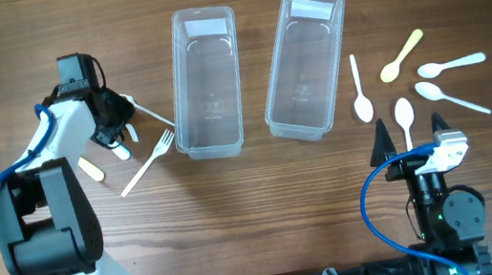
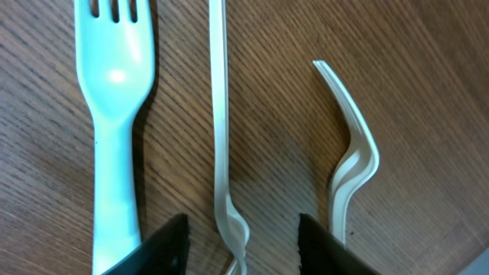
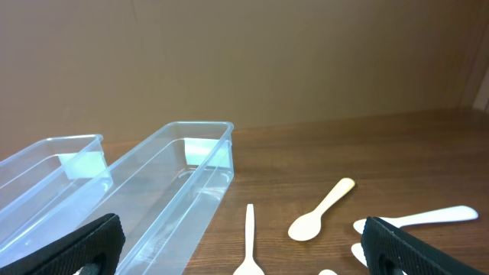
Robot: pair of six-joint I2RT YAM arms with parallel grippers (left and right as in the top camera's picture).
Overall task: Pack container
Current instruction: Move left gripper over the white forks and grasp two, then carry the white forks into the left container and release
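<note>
Wood-grain table (image 1: 266,212), cutlery scattered at both ends. Far left, we note the left gripper (image 2: 243,241) low over the wood, jaws parted, straddling a thin white utensil (image 2: 221,114) but not closed on it. A white fork (image 2: 114,107) lies just beside.

We judge these plastic pieces light, bendy and slick; best pinched mid-handle.

Centre: the left container (image 1: 207,80) and right container (image 1: 305,62), clear, long, glossy, empty, side by side.

Further right, white spoons (image 1: 361,97) lie near them. The right gripper (image 3: 244,252) is spread wide, holding nothing.
</note>
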